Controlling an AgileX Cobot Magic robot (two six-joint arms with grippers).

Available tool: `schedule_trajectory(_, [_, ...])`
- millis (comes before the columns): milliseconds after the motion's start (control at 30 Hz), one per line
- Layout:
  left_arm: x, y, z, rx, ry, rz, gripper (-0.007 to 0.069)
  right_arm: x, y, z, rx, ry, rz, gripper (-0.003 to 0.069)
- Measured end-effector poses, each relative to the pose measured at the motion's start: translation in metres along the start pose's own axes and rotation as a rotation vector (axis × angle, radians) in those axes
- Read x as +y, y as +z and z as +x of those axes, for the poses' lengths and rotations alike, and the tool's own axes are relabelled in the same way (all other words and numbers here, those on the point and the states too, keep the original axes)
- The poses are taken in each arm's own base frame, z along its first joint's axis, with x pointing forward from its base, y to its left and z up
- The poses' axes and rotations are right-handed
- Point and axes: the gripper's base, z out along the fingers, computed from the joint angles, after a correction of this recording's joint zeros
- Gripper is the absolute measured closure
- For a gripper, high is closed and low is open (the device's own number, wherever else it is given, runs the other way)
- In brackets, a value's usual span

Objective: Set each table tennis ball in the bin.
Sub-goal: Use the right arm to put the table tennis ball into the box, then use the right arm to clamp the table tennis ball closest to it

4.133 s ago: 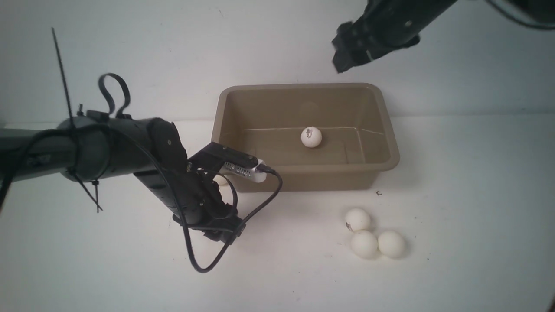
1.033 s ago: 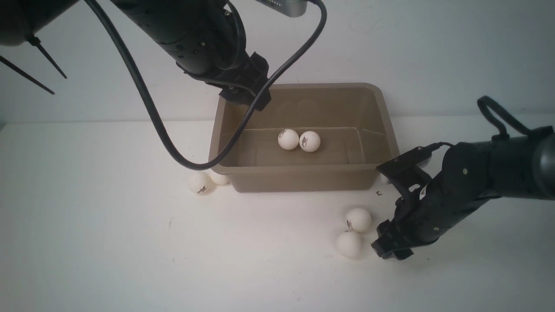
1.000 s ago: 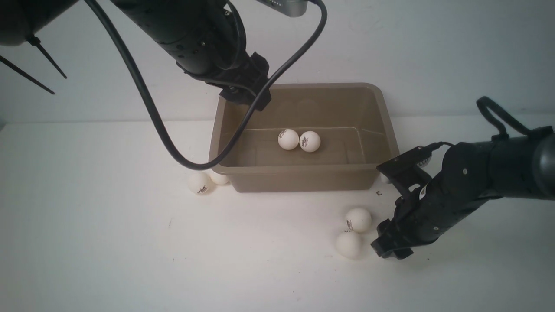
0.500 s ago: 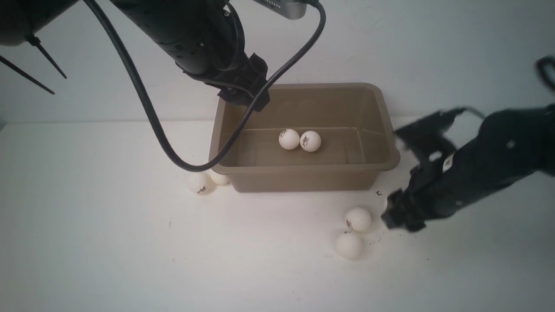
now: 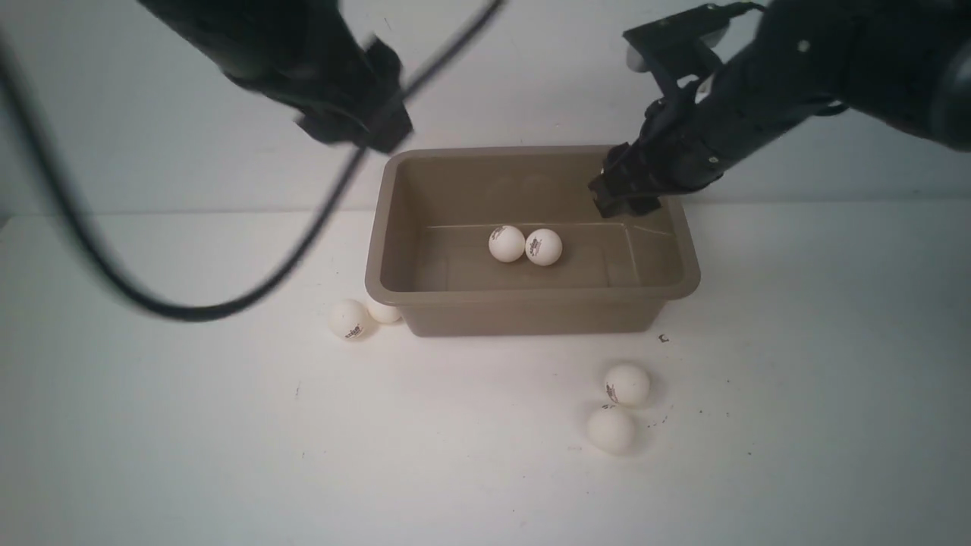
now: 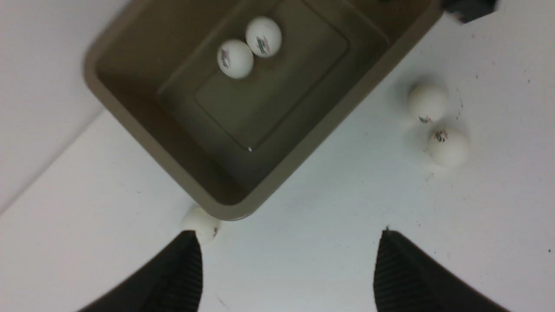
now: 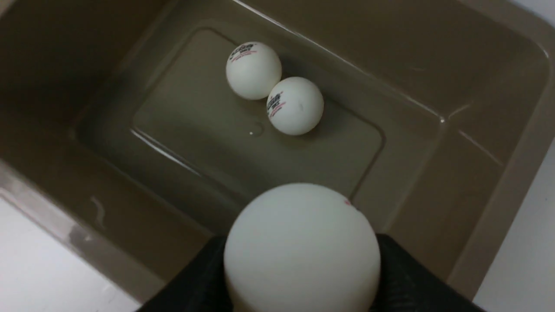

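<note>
The taupe bin (image 5: 531,294) stands mid-table with two table tennis balls (image 5: 507,243) (image 5: 544,246) touching on its floor. My right gripper (image 5: 626,193) hangs over the bin's right end, shut on a white table tennis ball (image 7: 302,247) that fills the space between its fingers. My left gripper (image 5: 364,125), blurred, is up beyond the bin's left back corner; its jaws (image 6: 288,234) stand wide open around nothing. Two balls (image 5: 627,384) (image 5: 611,429) lie on the table in front of the bin. Two more (image 5: 349,319) (image 5: 384,312) sit at its front left corner, one half hidden.
A black cable (image 5: 190,307) from my left arm loops low over the table left of the bin. A white wall rises right behind the bin. A small dark speck (image 5: 664,338) lies by the bin's front right corner.
My right arm has risen from the table beside the two front balls and swung over the bin with a ball in its jaws. The left arm has drawn back to the left.
</note>
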Motion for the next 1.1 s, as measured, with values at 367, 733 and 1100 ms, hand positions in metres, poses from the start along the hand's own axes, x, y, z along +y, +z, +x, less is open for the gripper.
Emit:
schedule_trajectory(367, [-0.021, -0.111, 0.072, -0.116, -0.059, -0.183, 0.0178, -0.005, 0.039, -0.006, 0.059, -0.004, -0.020, 0.0284])
schedule_trajectory(733, [-0.050, -0.135, 0.183, -0.147, -0.193, -0.254, 0.0178, -0.002, 0.027, -0.009, 0.118, 0.041, -0.053, 0.0169])
schedule_trajectory(1100, [-0.059, -0.105, 0.237, -0.070, -0.228, -0.288, 0.0178, 0.039, -0.052, -0.015, 0.142, -0.020, -0.123, 0.0251])
